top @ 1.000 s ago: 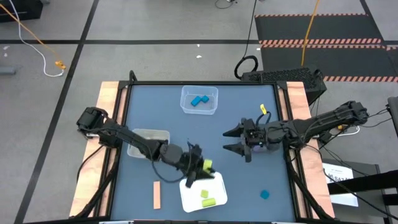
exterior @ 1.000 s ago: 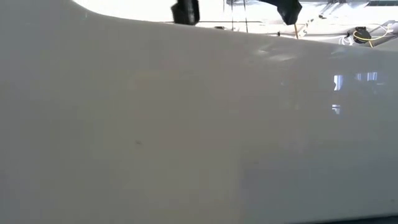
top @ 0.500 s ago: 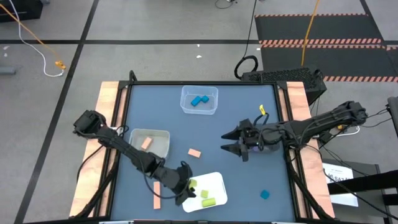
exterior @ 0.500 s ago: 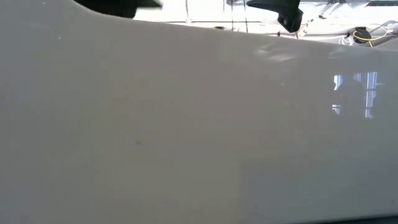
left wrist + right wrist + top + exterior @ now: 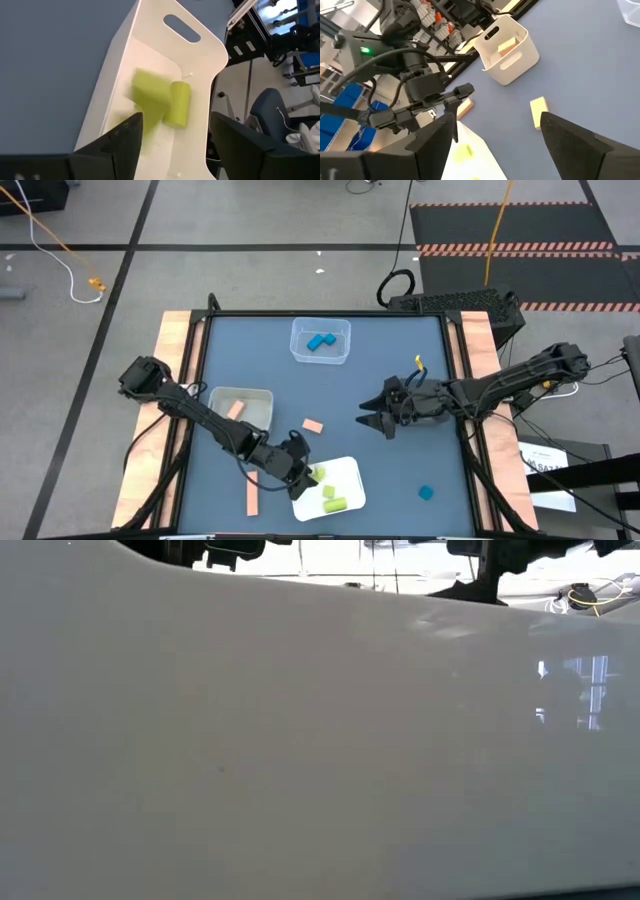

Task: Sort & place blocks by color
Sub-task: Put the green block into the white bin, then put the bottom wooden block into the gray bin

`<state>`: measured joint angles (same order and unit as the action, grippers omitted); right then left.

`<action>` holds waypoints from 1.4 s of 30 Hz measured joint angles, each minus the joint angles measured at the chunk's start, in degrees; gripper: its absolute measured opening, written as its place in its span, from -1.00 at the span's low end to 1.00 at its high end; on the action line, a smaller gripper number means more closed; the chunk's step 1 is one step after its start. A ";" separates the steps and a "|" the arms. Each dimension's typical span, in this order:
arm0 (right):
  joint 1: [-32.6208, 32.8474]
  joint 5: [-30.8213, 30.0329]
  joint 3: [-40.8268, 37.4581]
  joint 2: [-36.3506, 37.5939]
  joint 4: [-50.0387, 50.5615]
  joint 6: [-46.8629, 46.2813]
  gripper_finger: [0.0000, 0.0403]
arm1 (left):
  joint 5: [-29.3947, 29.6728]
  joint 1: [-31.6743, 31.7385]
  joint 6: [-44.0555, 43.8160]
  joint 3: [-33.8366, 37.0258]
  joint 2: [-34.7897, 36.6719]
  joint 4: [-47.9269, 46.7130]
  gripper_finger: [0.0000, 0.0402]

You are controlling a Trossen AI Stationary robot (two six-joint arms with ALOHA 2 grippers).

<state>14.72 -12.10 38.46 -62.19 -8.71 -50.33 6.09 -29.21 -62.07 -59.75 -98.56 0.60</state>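
My left gripper (image 5: 303,467) (image 5: 175,125) stands open over the left end of the white tray (image 5: 345,477) near the table's front edge. A yellow-green block (image 5: 150,97) (image 5: 318,474) shows blurred just beyond its fingertips, inside the tray next to a round yellow-green block (image 5: 177,102). A third one (image 5: 336,504) lies nearer the front. My right gripper (image 5: 370,420) hangs open above the table's right half, with nothing between its fingers. A tan block (image 5: 313,425) and a tan bar (image 5: 252,493) lie on the blue mat. A blue block (image 5: 426,493) lies near right.
A pale bin (image 5: 256,402) at the left holds a tan block (image 5: 236,410). A clear bin (image 5: 335,355) at the far middle holds blue blocks (image 5: 319,341). The low view is filled by a white wall (image 5: 300,740) close to the camera.
My left gripper has swung from the tray's far edge toward the table's near left and tipped downward. The yellow-green block it carried has left its fingers and now sits in the tray. My right gripper has sunk a little and rolled.
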 joint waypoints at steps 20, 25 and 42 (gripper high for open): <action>0.00 0.17 -0.57 0.00 -0.02 3.07 0.42 | -10.22 -12.50 -30.87 -0.06 8.88 -20.91 0.20; 0.00 0.20 -0.57 0.00 -0.03 4.82 0.42 | -6.14 -15.95 -46.79 0.04 6.07 -31.43 0.20; -1.64 0.22 -0.55 0.00 -0.04 9.66 0.42 | -5.82 -14.21 -58.67 0.37 -3.47 -37.55 0.20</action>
<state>13.08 -11.88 37.91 -62.19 -8.75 -40.66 0.27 -43.42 -120.74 -59.38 -102.03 -36.95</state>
